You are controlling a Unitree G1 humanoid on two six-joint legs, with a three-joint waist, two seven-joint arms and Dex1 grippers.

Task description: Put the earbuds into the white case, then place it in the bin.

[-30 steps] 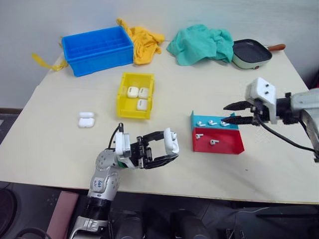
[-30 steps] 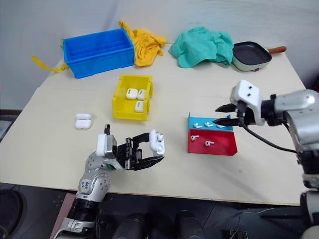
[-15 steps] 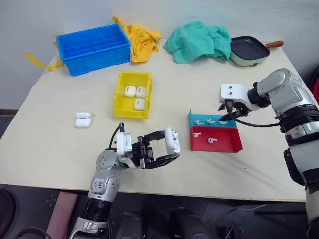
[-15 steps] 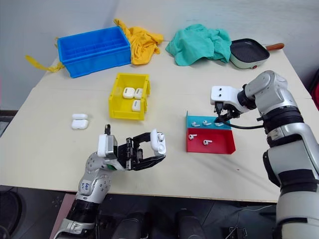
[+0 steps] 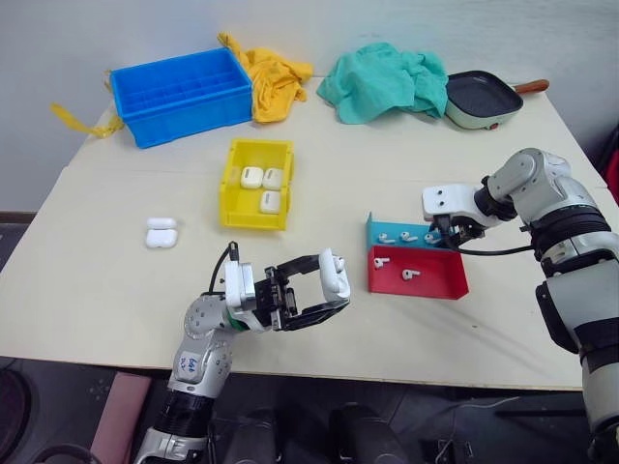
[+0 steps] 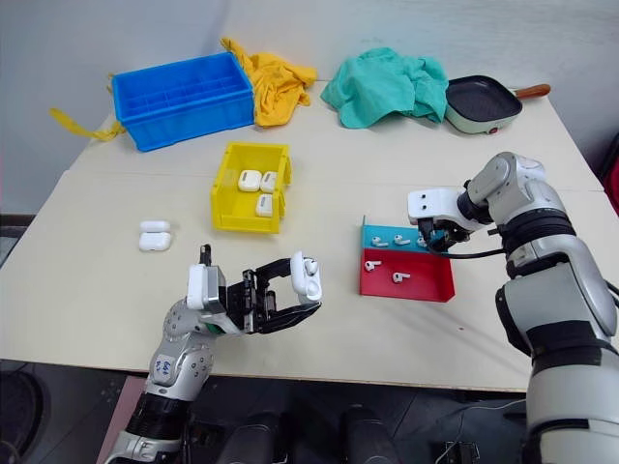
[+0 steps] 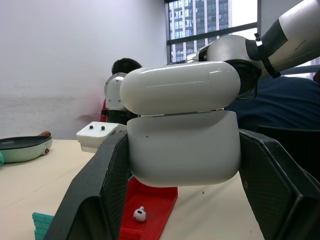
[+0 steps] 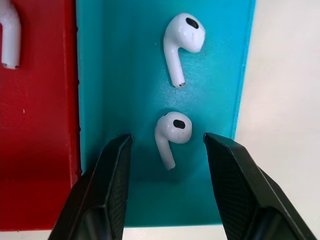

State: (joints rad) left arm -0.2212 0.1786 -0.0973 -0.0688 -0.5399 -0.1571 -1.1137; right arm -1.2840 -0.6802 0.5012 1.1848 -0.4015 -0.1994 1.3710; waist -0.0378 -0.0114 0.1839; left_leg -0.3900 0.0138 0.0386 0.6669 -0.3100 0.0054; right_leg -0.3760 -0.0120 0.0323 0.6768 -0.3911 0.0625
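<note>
My left gripper (image 5: 331, 284) is shut on the white case (image 5: 335, 274) and holds it above the table's front edge. In the left wrist view the white case (image 7: 182, 142) sits clamped between both black fingers, its lid up. My right gripper (image 5: 446, 235) points down over the teal tray (image 5: 371, 228) and is open. Its fingers (image 8: 110, 180) stand on either side of one earbud (image 8: 171, 131) without touching it, and a second earbud (image 8: 181, 40) lies just beyond. More earbuds (image 5: 412, 274) lie in the red tray (image 5: 435, 287). The yellow bin (image 5: 232, 198) holds three white cases.
Another white case (image 5: 161, 233) lies on the table left of the bin. Along the back stand a blue crate (image 5: 179, 94), a yellow cloth (image 5: 279, 77), a green cloth (image 5: 387, 82) and a grill pan (image 5: 486, 99). A person sits beyond the table in the left wrist view.
My right gripper has swung from pointing sideways to pointing down and has sunk onto the teal tray. The left gripper has kept still with the case.
</note>
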